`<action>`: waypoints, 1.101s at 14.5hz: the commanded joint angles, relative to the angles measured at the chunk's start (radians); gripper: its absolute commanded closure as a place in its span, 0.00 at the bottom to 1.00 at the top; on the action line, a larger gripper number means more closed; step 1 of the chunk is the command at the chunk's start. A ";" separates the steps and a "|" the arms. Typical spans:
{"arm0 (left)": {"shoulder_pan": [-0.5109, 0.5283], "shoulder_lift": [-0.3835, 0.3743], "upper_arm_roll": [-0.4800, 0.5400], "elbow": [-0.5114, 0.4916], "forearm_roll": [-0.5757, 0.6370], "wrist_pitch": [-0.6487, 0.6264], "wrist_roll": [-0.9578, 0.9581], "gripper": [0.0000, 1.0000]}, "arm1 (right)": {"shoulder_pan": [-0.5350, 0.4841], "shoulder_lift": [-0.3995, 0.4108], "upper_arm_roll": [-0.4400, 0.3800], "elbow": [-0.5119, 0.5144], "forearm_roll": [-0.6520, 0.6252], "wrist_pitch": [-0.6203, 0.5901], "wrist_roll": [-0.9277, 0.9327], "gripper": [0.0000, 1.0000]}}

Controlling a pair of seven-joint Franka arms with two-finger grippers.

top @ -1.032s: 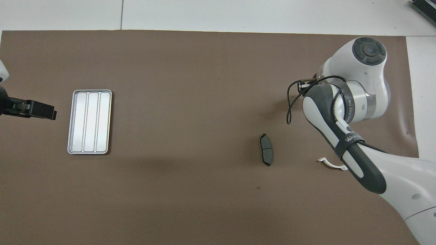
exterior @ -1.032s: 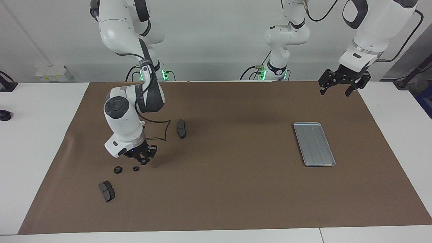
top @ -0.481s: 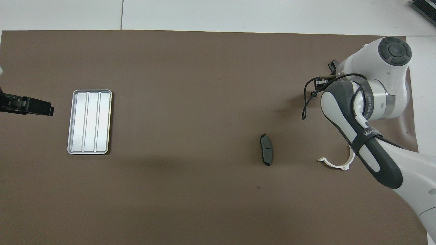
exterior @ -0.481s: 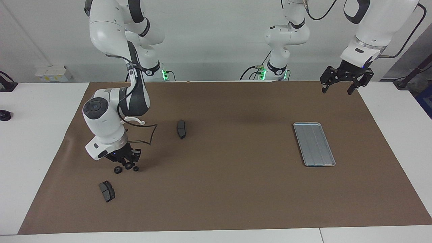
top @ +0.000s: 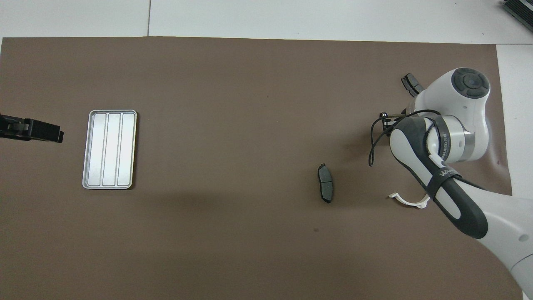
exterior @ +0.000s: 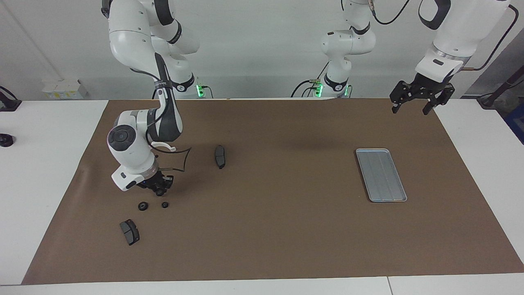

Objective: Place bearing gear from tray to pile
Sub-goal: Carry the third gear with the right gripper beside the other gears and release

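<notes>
The silver-grey tray [exterior: 380, 175] lies bare on the brown mat toward the left arm's end; it also shows in the overhead view [top: 110, 149]. The pile is two small black gears [exterior: 143, 206] [exterior: 165, 204] on the mat toward the right arm's end. My right gripper [exterior: 159, 191] hangs just above the mat beside them, on their robot side, shut on a small black gear. In the overhead view the right arm hides one of the two gears on the mat. My left gripper [exterior: 410, 107] is open and empty, high over the mat's corner, clear of the tray.
One dark grey brake pad [exterior: 129, 232] lies farther from the robots than the gears, partly seen in the overhead view [top: 410, 83]. A second brake pad [exterior: 220, 156] lies toward the middle of the mat, also in the overhead view [top: 325, 183].
My right gripper carried the gear toward the right arm's end, dipped between the two gears on the mat, then moved lower and back toward the robots. My left gripper drew slightly away from the tray.
</notes>
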 commanded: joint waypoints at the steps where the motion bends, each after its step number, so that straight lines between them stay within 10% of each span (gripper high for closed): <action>1: 0.013 -0.018 -0.004 -0.023 -0.004 0.008 0.010 0.00 | -0.002 -0.073 0.013 -0.088 0.000 0.005 0.051 0.70; 3: 0.013 -0.018 -0.004 -0.023 -0.004 0.008 0.010 0.00 | 0.003 -0.095 0.015 -0.085 0.002 -0.009 0.064 0.30; 6: 0.010 -0.018 -0.005 -0.022 -0.004 0.008 0.010 0.00 | 0.021 -0.138 0.021 -0.056 0.005 -0.044 0.074 0.00; 16: 0.011 -0.018 -0.004 -0.023 -0.004 0.008 0.010 0.00 | 0.023 -0.263 0.068 0.239 0.008 -0.319 0.066 0.00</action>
